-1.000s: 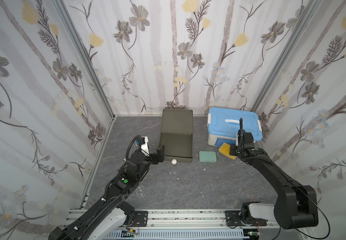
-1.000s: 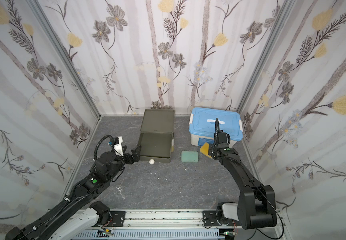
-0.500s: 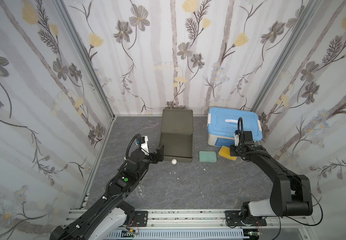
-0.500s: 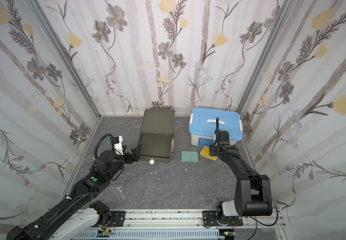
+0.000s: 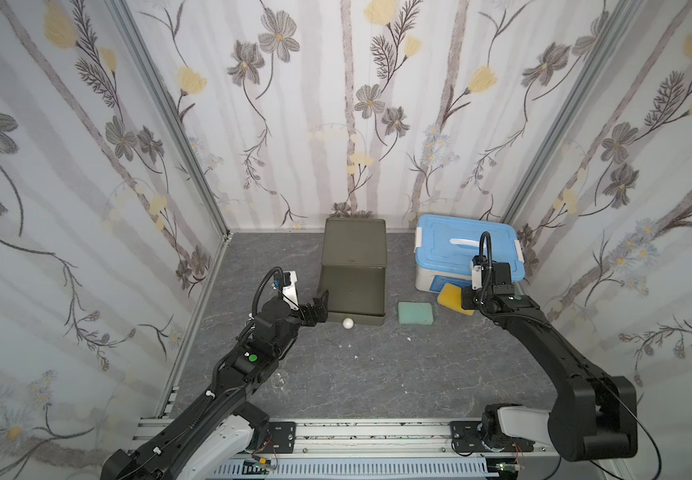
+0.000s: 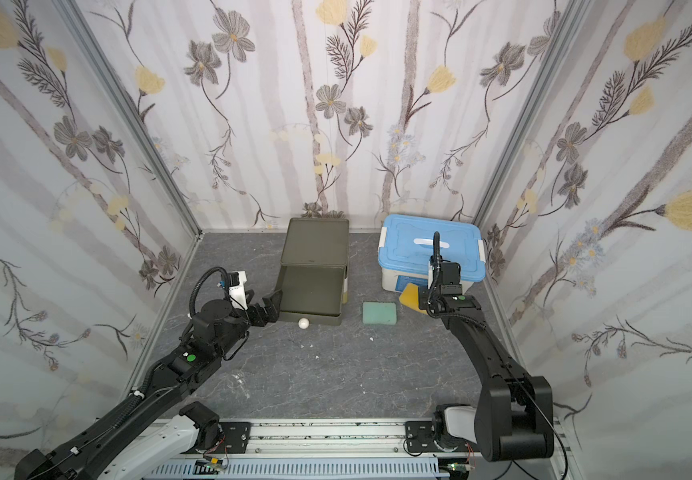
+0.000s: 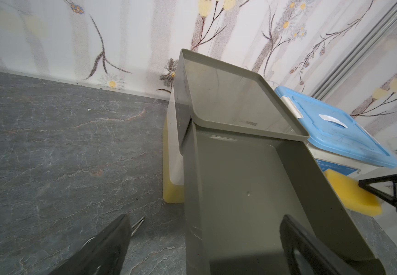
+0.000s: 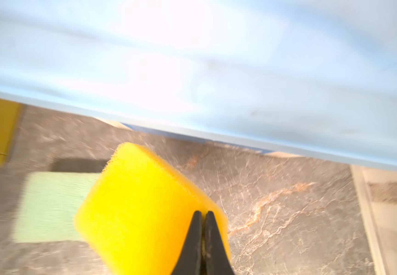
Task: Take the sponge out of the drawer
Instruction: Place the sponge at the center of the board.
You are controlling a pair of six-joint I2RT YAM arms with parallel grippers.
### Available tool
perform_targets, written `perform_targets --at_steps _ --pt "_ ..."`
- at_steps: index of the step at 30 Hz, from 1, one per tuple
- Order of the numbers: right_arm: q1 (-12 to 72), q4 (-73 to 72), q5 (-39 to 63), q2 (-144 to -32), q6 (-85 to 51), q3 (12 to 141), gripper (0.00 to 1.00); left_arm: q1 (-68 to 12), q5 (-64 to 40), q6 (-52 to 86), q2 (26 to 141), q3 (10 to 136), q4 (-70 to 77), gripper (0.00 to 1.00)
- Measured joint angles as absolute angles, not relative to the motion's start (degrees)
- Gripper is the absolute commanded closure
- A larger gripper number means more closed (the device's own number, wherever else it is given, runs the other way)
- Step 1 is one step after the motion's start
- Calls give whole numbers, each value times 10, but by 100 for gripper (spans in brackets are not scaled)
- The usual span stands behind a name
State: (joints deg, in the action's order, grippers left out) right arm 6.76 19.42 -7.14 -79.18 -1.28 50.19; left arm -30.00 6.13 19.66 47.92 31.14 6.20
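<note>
You've got the right hand (image 8: pixel 202 213) pinched together on the yellow sponge (image 5: pixel 452 297), outside the open drawer (image 5: pixel 356 291) by the blue-lidded box (image 5: pixel 460 245); green sponge (image 5: pixel 415 312) lies flat on the worktop (image 5: pixel 356 365); left hand (image 5: pixel 319 307) is spread wide astride the drawer's side wall.

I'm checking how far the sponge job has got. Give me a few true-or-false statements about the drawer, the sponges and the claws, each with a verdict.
1. The pulled-out drawer shows no sponge inside. True.
2. The green sponge lies in the drawer. False: it lies flat on the table, between the drawer and the box.
3. The left claw is open. True.
4. The right claw is wide open. False: it is shut, with its tips at the yellow sponge.
5. The blue lid is off the box. False: it sits on the box.
</note>
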Motion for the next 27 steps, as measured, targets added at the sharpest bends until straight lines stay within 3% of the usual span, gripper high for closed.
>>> perform_targets --at_steps 6,12,22,27 --pt "155 196 -49 -754 -19 502 92 -300 58 199 479 311 62 0" --pt "240 220 -41 -827 -39 495 93 -299 56 208 474 311 63 0" --pt "280 251 -17 -861 -64 486 90 -299 53 210 465 304 67 0" --pt "303 270 -17 -933 -89 507 92 -299 53 210 461 298 68 0"
